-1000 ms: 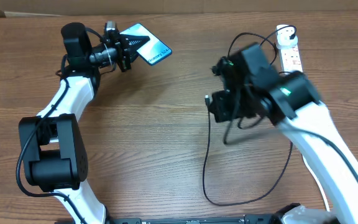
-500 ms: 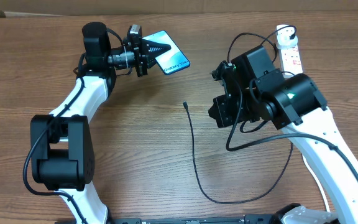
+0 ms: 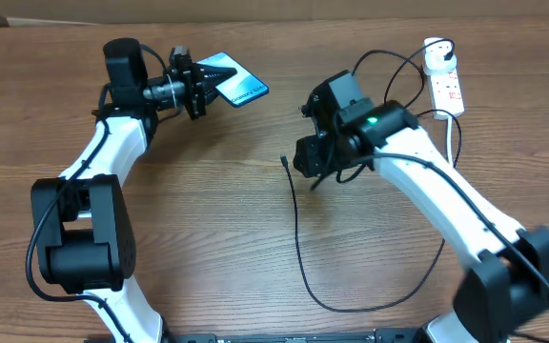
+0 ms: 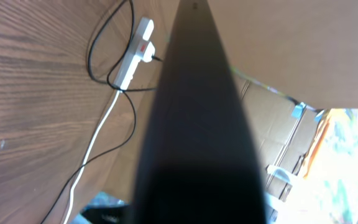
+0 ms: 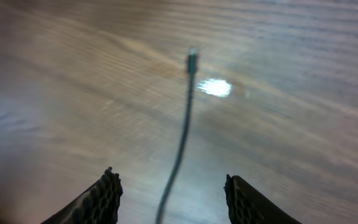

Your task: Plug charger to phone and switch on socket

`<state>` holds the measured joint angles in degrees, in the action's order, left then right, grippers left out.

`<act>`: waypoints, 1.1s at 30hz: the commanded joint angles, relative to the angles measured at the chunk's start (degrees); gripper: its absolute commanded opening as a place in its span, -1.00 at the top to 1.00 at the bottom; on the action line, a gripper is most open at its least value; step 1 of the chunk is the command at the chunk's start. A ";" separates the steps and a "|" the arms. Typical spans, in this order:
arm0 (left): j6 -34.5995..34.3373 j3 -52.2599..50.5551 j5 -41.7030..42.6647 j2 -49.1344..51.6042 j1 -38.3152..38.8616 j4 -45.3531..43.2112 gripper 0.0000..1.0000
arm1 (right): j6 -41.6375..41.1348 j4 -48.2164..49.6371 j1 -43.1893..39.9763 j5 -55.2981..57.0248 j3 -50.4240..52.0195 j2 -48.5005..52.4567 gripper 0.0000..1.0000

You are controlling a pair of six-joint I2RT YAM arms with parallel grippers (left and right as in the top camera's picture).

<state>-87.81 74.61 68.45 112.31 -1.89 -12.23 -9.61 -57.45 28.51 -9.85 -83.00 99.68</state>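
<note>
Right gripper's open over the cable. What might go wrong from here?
The right gripper straddles the charger well behind its connector tip; a grip there would likely leave the tip floppy. The left gripper holds the phone by one long side, so plugging pressure may twist it.

We see the phone (image 3: pixel 244 88) at 11 o'clock, light blue "Galaxy" screen up, skewed, far corner toward 3 o'clock. The socket (image 3: pixel 447 88) is a white strip at 1 o'clock. The charger (image 3: pixel 296 231) has its white adapter (image 3: pixel 436 54) on the strip's far end. Its black cable loops round by 5 o'clock, and the connector tip (image 3: pixel 284 160) lies loose near centre.
</note>
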 commanded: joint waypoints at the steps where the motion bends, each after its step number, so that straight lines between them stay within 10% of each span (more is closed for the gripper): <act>1: 2.12 0.55 0.52 -0.68 0.04 -0.37 0.91 | -0.90 2.47 1.44 8.83 0.68 5.42 -0.05; 33: 1.88 0.55 2.16 -0.68 -0.35 -0.37 0.92 | -0.52 15.37 11.06 20.76 0.68 20.04 0.23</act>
<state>-86.80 74.61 68.55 112.31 -1.98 -12.16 -10.41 -42.63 39.97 9.54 -82.70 119.46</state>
